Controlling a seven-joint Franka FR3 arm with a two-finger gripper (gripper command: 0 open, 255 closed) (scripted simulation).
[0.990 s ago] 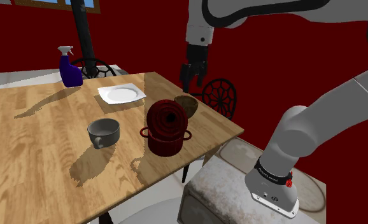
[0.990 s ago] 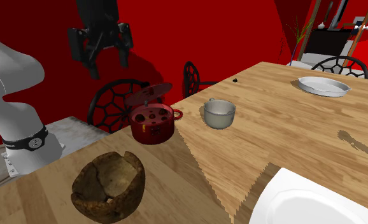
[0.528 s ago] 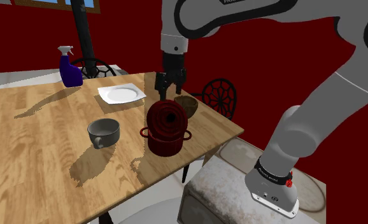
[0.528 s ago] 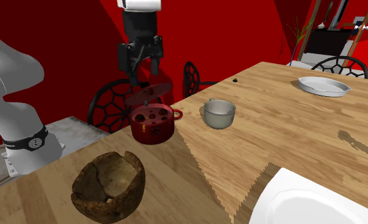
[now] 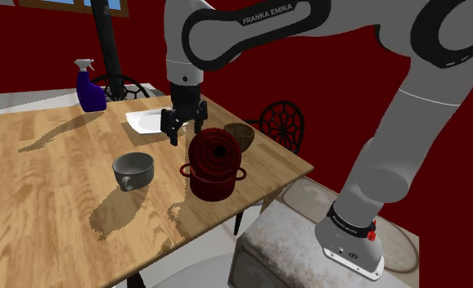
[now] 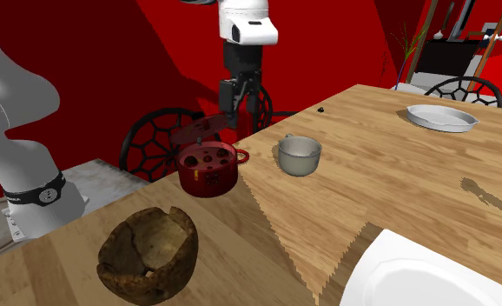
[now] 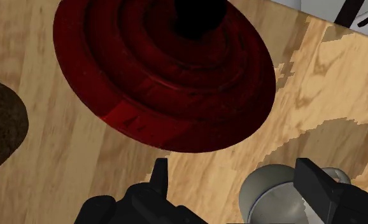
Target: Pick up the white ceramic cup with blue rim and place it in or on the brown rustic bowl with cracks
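The cup (image 5: 134, 168) renders as plain grey here, with no colour on the rim that I can make out. It's a low, wide mug shape, upright and open side up, with a small handle on its near side in the shoulder view. It sits on the wooden table (image 5: 47, 164), a bit to the shoulder view's left of the red pot (image 5: 214, 168) and not touching it.

The gripper (image 5: 183, 131) hangs in the air above the table with its fingers spread apart and nothing between them. In the shoulder view it's up and to the right of the cup, just beside the pot's tilted lid. In the second exterior view the gripper (image 6: 243, 103) is above and left of the cup (image 6: 298, 155), well clear of it.

From the wrist view, the cup (image 7: 272, 194) shows down below, close in by one finger (image 7: 313, 181) (looks like it's partly tucked behind it). The red lid (image 7: 163, 70) lies further out past the fingertips.

The brown cracked bowl (image 5: 241, 133) sits on the far right side of the pot, near the table's edge.
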